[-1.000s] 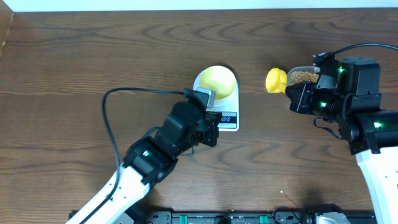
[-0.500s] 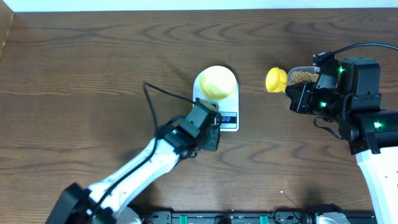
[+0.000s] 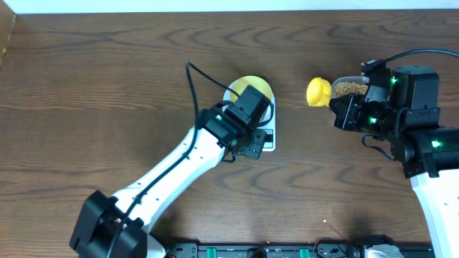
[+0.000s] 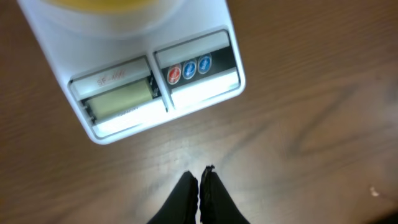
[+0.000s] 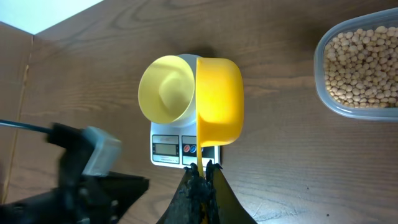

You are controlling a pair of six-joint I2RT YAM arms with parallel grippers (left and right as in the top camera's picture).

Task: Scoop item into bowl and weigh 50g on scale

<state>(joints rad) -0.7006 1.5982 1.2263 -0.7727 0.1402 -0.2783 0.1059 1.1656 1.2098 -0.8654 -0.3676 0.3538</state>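
Observation:
The white scale stands mid-table with the pale yellow-green bowl on its platform. My left gripper is shut and empty, pointing down at the table just in front of the scale's display edge. In the left wrist view the fingertips are below the scale's display and its red and blue buttons. My right gripper is shut on the handle of a yellow scoop, which is empty. The beans lie in a clear tub to the right.
The clear tub sits beside my right gripper and the yellow scoop. The left arm crosses the table from the lower left and covers part of the scale. The right wrist view shows the bowl and scale.
My left arm has lowered and turned its gripper, so its wrist is now over the scale's front part. The right arm and scoop have not moved.

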